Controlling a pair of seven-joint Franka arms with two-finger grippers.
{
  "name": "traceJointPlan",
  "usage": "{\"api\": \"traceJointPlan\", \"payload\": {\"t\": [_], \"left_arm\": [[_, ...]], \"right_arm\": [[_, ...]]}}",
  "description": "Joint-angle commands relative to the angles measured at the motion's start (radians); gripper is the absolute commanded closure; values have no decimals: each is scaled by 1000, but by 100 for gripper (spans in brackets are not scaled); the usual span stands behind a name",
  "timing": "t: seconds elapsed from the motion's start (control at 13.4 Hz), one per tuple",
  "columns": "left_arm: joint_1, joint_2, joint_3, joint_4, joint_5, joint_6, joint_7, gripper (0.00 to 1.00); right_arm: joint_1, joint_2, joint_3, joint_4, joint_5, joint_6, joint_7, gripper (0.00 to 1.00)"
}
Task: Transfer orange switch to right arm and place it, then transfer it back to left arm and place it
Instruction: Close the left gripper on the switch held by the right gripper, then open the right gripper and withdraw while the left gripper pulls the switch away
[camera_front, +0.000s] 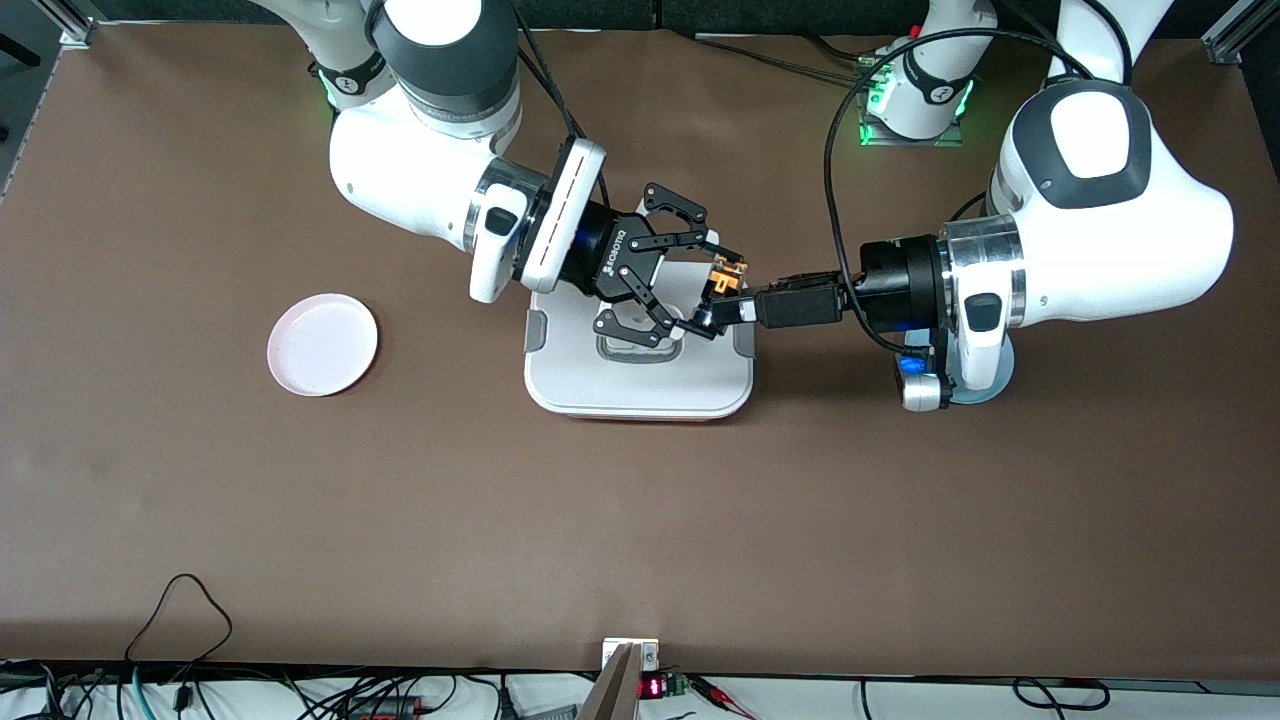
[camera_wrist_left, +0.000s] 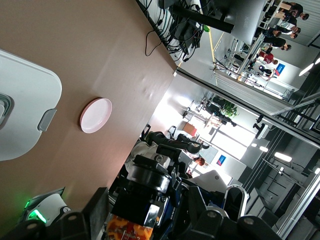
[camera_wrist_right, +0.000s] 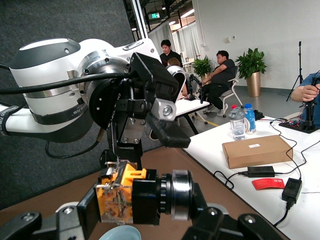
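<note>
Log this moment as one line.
phase: handover above box | right tool: grips orange switch | left tool: at the switch, grip unclear | pink plate: toward right arm's end

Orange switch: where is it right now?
In the front view the orange switch is in the air over the box, held in the right gripper, with the left gripper meeting it.

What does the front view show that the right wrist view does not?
Only the front view shows the white box on the table, the pink plate toward the right arm's end, and both arms from above, meeting over the box. Only the right wrist view shows people seated at desks and a cardboard parcel. Both show the orange switch held in the right hand, with the left hand right against it.
</note>
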Motion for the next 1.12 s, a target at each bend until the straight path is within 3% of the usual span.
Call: {"api": "traceJointPlan", "payload": {"t": [0.0,0.3,0.6,1.04], "left_arm": [[-15,4,-1,16,32,11,-14,26],[-15,1,-47,14,70,14,-14,23],[-13,1,-44,13,73,9,-8,35],[-7,0,-31,10,72,6,-5,35]], "right_arm": [[0,-2,3,1,31,-6,-35,78],[0,-2,2,0,31,-6,-36,78],[0,-2,2,1,33,-5,-36,78],[1,0,2,1,33,-5,-38,78]]}}
